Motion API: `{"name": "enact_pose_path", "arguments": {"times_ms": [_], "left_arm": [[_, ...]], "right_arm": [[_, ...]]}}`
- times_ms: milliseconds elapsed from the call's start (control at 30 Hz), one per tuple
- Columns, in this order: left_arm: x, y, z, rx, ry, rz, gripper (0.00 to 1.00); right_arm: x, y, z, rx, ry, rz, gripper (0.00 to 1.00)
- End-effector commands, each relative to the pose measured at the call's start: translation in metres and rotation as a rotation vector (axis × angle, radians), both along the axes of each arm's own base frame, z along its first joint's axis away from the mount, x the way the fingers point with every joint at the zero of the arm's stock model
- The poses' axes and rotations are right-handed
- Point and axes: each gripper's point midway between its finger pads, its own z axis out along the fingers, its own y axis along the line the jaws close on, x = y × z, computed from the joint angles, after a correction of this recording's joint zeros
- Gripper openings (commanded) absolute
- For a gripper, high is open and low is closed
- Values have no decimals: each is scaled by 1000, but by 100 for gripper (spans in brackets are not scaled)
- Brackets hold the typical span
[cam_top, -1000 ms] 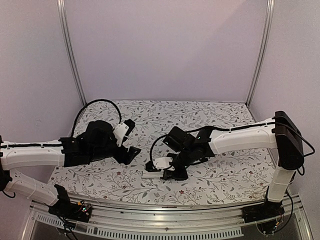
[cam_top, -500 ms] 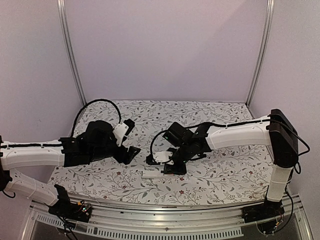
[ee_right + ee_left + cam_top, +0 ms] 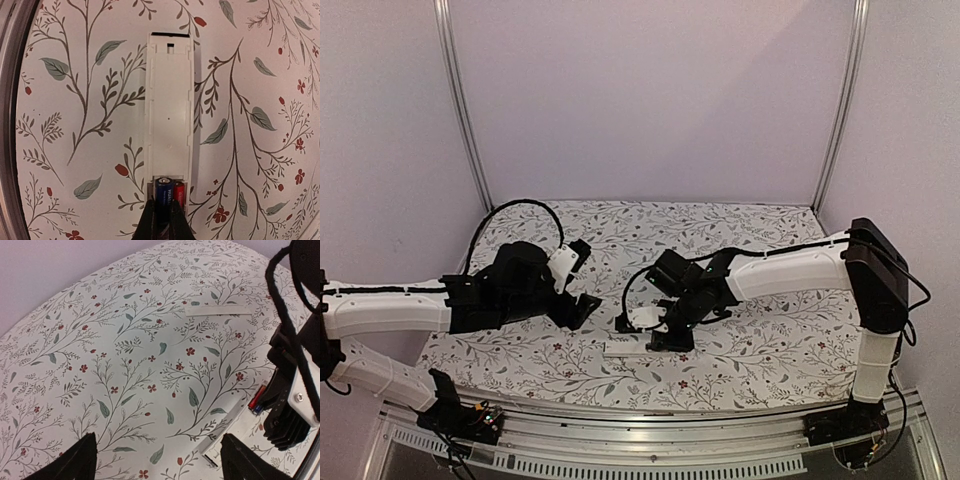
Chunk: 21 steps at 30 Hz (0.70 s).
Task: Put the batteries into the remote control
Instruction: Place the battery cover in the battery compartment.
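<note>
The remote control (image 3: 169, 110) lies back side up on the flowered cloth, its battery bay open at the near end. In that bay sit the batteries, a black-blue one (image 3: 164, 192) and a red one (image 3: 179, 192), side by side. My right gripper (image 3: 163, 220) is shut on the near end of the black battery. From above, the right gripper (image 3: 665, 335) stands over the remote (image 3: 625, 348) at mid table. My left gripper (image 3: 582, 305) hovers to its left, open and holding nothing. The left wrist view shows the remote (image 3: 235, 432) and both batteries (image 3: 257, 400) under the right arm.
A thin white strip (image 3: 218, 310) lies flat on the cloth beyond the remote. The right arm's black cable (image 3: 285, 300) hangs over the right side of the left wrist view. Metal rails (image 3: 650, 440) run along the table's near edge.
The right arm has drawn in, and its gripper has shifted slightly up the table over the remote's end. The left arm has stayed where it was.
</note>
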Motion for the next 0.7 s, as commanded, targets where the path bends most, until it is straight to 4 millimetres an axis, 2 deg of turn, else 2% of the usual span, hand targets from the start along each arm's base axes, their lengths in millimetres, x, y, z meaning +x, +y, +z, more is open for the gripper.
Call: {"name": "enact_pose_path", "arguments": {"times_ms": [0, 667], "left_arm": [[3, 3, -5, 17, 0, 6, 85], [3, 3, -4, 20, -2, 4, 85]], "right_arm": [[-1, -7, -10, -30, 13, -3, 0], [-1, -18, -14, -70, 2, -16, 0]]}}
